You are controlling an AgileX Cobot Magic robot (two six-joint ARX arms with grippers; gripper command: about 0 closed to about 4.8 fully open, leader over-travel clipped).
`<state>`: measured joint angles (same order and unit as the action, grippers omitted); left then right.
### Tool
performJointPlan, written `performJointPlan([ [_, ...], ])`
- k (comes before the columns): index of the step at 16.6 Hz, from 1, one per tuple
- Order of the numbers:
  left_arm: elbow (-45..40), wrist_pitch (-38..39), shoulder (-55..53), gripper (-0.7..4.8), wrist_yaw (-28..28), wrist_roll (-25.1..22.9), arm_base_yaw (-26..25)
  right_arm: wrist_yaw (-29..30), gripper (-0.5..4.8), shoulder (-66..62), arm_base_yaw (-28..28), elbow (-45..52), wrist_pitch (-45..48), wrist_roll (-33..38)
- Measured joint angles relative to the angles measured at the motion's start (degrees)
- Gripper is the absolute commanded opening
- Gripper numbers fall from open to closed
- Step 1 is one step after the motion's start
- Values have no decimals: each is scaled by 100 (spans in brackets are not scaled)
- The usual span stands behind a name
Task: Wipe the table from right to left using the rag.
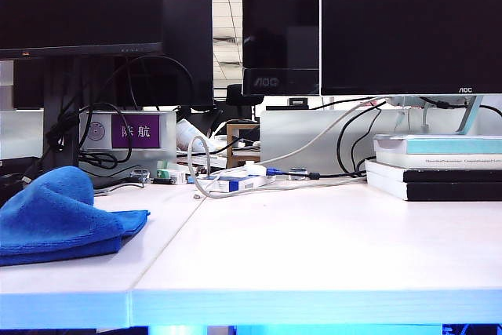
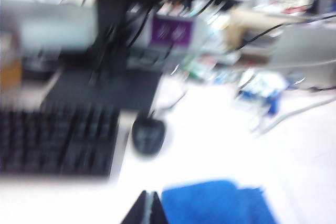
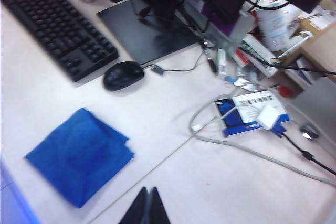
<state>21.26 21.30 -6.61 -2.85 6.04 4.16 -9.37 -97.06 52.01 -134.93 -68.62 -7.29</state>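
Observation:
The blue rag [image 1: 59,213] lies bunched on the left end of the white table [image 1: 314,249], near its front edge. No arm shows in the exterior view. In the blurred left wrist view my left gripper [image 2: 147,196] is shut and empty, held above the table just beside the rag [image 2: 218,203]. From the right wrist view I look down on the rag [image 3: 79,156] lying bunched, with my right gripper [image 3: 147,192] shut, empty and raised over the table's seam [image 3: 173,153], off to one side of the cloth.
A black keyboard [image 3: 58,24] and mouse [image 3: 122,75] lie beyond the rag. Monitor stands, cables [image 3: 247,148] and small boxes [image 3: 252,116] crowd the back of the table. Stacked books [image 1: 435,166] sit at the right rear.

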Motion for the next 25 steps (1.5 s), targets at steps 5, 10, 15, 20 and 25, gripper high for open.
performJointPlan([
  [5, -844, -566, 0, -5, -267, 282, 0, -101, -5, 203, 7, 2, -649, 11],
  [10, -1325, -909, 2, -5, -249, 282, 0, -380, -5, 498, 2, 376, -807, 44],
  [15, -1646, -911, 0, -5, -247, 282, 0, -662, -5, 1104, 4, 1303, -750, 170],
  [20, -1751, -796, 2, -4, -133, 302, 0, -863, -5, 2190, 4, 3152, 160, 280],
  [25, -1751, -730, 2, -4, -103, 302, 0, -868, -5, 3958, 2, 6131, 2072, 280],
])
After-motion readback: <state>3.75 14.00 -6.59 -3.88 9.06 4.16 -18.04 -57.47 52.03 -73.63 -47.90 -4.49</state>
